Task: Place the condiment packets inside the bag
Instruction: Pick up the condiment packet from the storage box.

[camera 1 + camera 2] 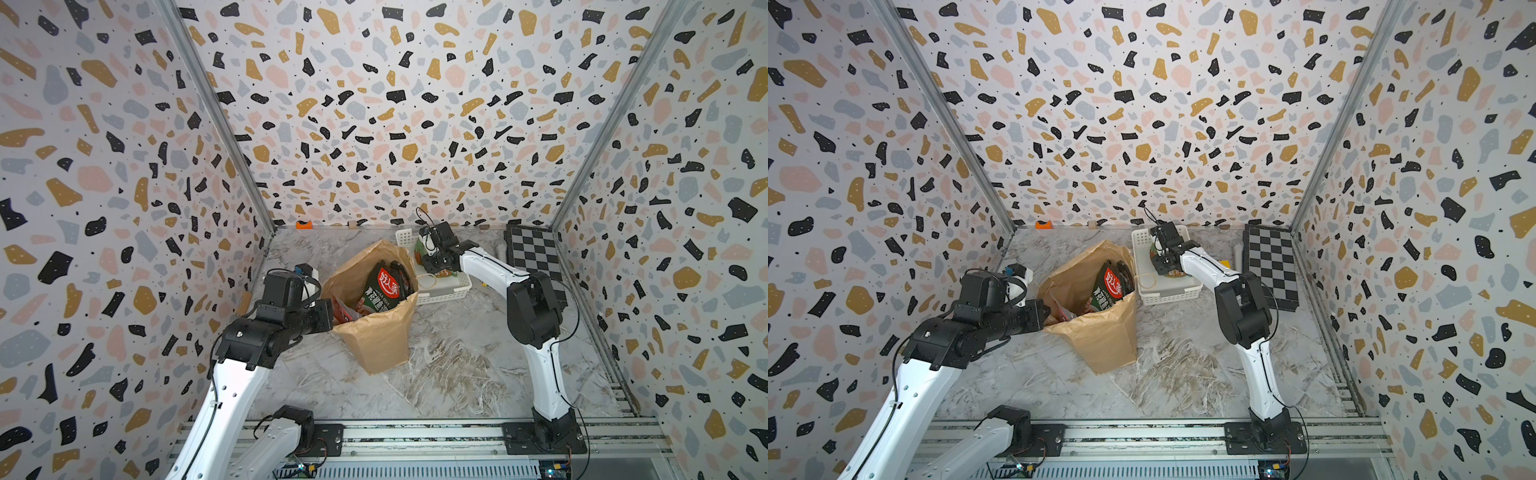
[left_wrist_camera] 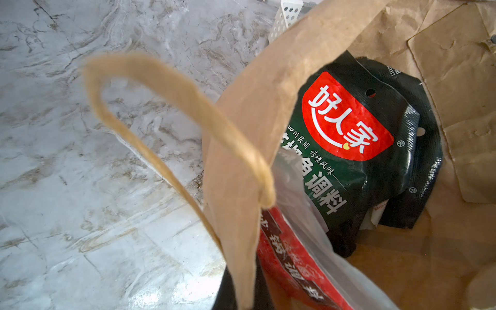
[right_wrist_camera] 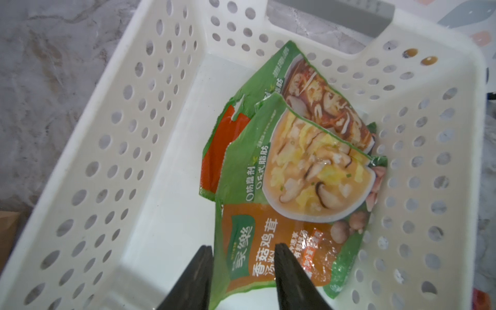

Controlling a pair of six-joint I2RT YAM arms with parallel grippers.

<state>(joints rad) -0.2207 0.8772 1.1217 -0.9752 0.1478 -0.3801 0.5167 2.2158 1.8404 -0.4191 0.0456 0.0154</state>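
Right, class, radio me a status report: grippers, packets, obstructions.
Left gripper shut on bag rim. Right gripper open, straddling green packet in basket. Several packets bagged. Nothing obstructing.

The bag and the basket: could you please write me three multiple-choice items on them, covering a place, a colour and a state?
1. The green packets lie: A in the white basket; B in a drawer; C on a plate.
2. The top black packet's logo is: A blue; B red; C yellow.
3. The bag: A lies flat; B stands open; C is folded shut.
Answers: A, the right wrist view shows them on its floor; B, a red badge with white lettering; B, its mouth gapes upward in both top views.
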